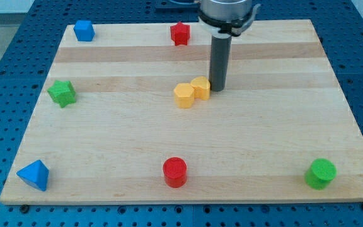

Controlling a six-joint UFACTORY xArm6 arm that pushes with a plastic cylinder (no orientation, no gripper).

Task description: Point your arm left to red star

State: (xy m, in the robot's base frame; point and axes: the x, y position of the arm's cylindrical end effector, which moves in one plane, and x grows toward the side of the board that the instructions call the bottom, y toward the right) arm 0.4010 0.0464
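Observation:
The red star [180,33] lies near the top edge of the wooden board [106,145], a little left of the middle. My tip [217,87] stands at the board's centre, below and to the right of the red star. It sits just right of two yellow blocks [192,92] that touch each other. The rod rises straight up from the tip to the arm at the view's top.
A blue block [84,30] lies at the top left. A green star [62,93] is at the left. A blue triangular block [34,174] is at the bottom left. A red cylinder [174,172] is at bottom centre, a green cylinder [321,173] at bottom right.

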